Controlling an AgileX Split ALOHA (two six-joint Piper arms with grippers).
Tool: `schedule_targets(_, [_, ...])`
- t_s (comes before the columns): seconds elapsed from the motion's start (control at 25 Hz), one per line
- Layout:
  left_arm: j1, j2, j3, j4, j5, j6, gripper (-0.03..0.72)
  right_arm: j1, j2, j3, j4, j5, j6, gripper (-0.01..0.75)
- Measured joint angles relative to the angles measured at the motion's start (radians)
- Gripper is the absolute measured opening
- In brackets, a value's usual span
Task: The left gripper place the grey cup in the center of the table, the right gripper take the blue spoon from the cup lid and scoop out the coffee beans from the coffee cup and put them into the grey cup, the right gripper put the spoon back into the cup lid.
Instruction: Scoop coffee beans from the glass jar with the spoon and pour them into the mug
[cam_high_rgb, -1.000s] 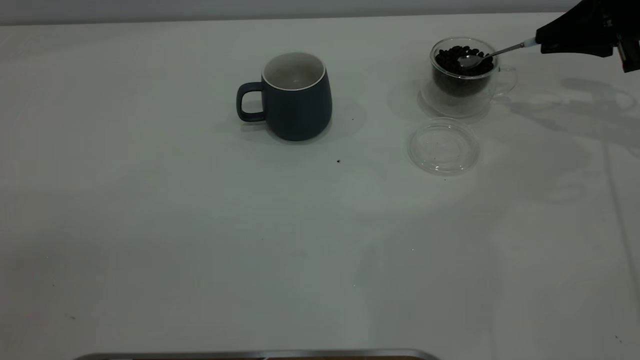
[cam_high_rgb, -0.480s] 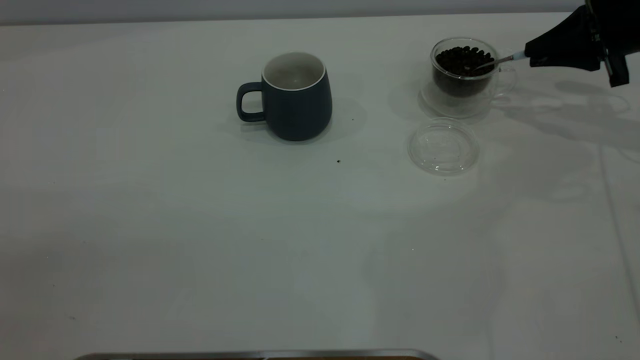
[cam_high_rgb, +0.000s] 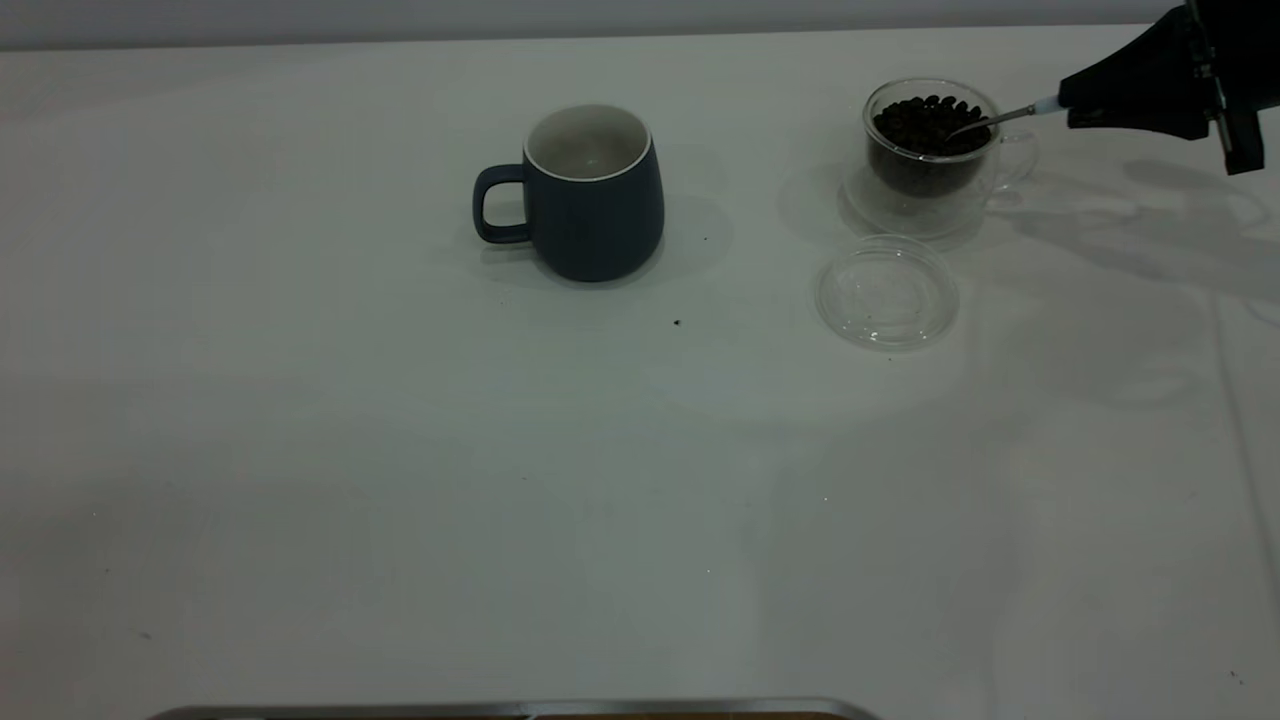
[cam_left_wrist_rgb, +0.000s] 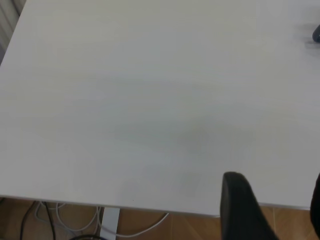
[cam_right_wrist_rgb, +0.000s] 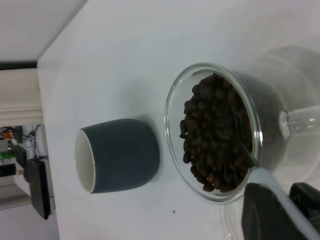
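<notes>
The grey cup (cam_high_rgb: 590, 195) stands upright near the table's middle, handle to the left, its white inside showing nothing; it also appears in the right wrist view (cam_right_wrist_rgb: 117, 155). At the back right is the glass coffee cup (cam_high_rgb: 930, 150) full of coffee beans (cam_right_wrist_rgb: 215, 132). My right gripper (cam_high_rgb: 1072, 100) is shut on the pale blue handle of the spoon (cam_high_rgb: 1000, 115), and the spoon's bowl is dipped into the beans. In front of the coffee cup lies the clear cup lid (cam_high_rgb: 887, 292), with nothing on it. My left gripper (cam_left_wrist_rgb: 277, 205) hangs open over the table's edge, far from the cups.
A dark speck (cam_high_rgb: 677, 322) lies on the table in front of the grey cup. A metal edge (cam_high_rgb: 500, 710) runs along the near side. Below the table edge in the left wrist view hang cables (cam_left_wrist_rgb: 65, 220).
The spoon's bowl, which lay on top of the beans, has sunk into them as my right gripper tilted and shifted. The coffee cup has slid slightly to the right.
</notes>
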Motion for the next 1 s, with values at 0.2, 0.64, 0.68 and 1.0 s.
schedule_targets(0.2, [0.0,0.0,0.0,0.0,0.0,0.0,0.408,-0.028,0.0,0.0,0.003,0.025,0.0,0.101])
schedule_targets(0.64, [0.0,0.0,0.0,0.0,0.0,0.0,0.408,-0.063,0.0,0.0,0.038,0.098,0.001,0.101])
schedule_targets(0.68, [0.0,0.0,0.0,0.0,0.0,0.0,0.408,-0.064,0.0,0.0,0.04,0.104,0.001,0.101])
schedule_targets(1.0, [0.0,0.0,0.0,0.0,0.0,0.0,0.408,-0.064,0.0,0.0,0.068,0.13,-0.001,0.101])
